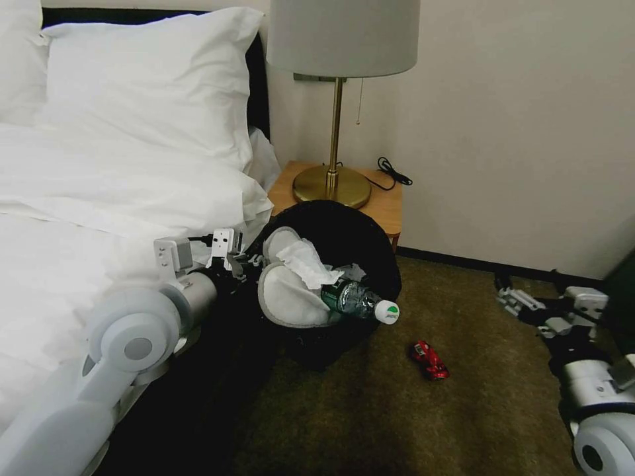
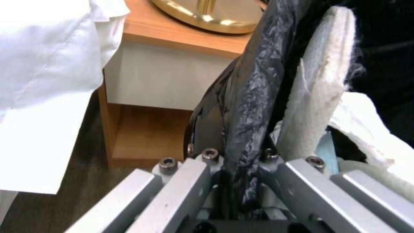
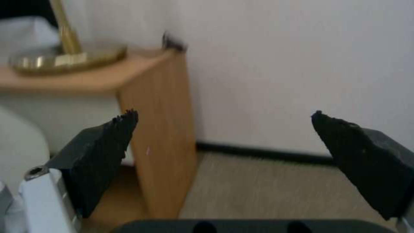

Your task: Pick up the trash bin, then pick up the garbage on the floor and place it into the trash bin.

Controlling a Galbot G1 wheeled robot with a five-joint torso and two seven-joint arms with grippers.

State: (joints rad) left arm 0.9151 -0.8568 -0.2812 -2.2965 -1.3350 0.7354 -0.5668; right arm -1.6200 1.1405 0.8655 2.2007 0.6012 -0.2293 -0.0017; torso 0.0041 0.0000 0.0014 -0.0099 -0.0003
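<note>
The black trash bin (image 1: 360,238) hangs tilted above the floor (image 1: 430,423), mouth toward me, beside the bed. My left gripper (image 1: 248,261) is shut on its rim; in the left wrist view the black liner and rim (image 2: 250,97) run between the fingers. Inside the bin lie two white slippers (image 1: 291,297), a crumpled tissue (image 1: 307,261) and a white-capped bottle (image 1: 360,301) whose cap sticks out over the rim. A crushed red can (image 1: 430,360) lies on the carpet right of the bin. My right gripper (image 1: 512,294) hovers open low at the right, nothing between its fingers (image 3: 103,155).
A wooden nightstand (image 1: 387,205) with a brass lamp (image 1: 334,178) and a black cable stands behind the bin against the wall. The bed with white sheets and pillows (image 1: 99,185) lies to the left. Open carpet lies around the can.
</note>
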